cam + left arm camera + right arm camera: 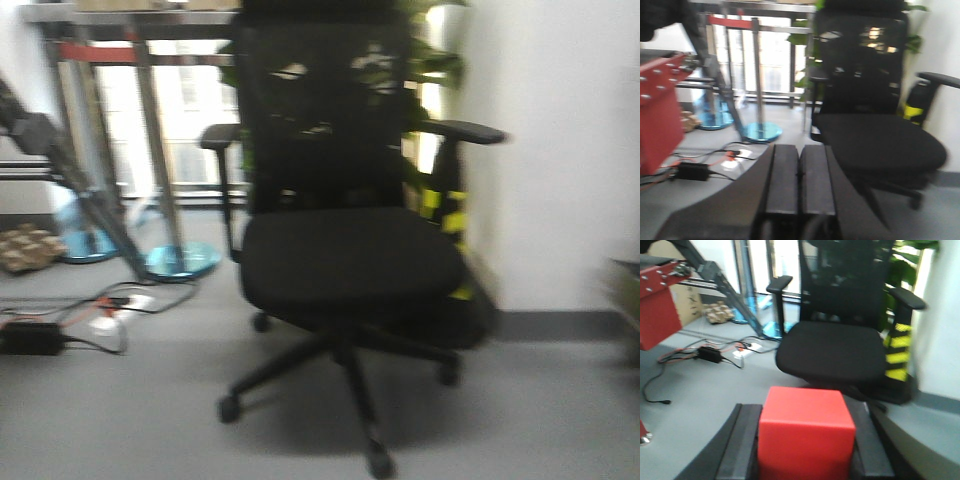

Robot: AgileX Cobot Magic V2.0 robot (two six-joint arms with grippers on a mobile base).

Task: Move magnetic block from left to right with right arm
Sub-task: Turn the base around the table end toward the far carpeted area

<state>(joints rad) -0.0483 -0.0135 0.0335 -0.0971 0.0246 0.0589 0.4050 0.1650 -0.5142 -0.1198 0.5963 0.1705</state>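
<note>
The magnetic block (pixel 805 432), a plain bright-red cube, fills the gap between the two black fingers of my right gripper (pixel 805 445) in the right wrist view. The right gripper is shut on it and held up off the floor, facing an office chair. In the left wrist view my left gripper (pixel 800 175) has its two black pads pressed together with nothing between them. Neither gripper shows in the front view, and the block does not show there either.
A black mesh office chair (pixel 350 240) stands straight ahead on the grey floor. Cables and a power brick (pixel 30 338) lie at the left. A metal stand with blue round bases (pixel 180 262) and a red frame part (pixel 657 115) are at the left; a white wall (pixel 560 150) is at the right.
</note>
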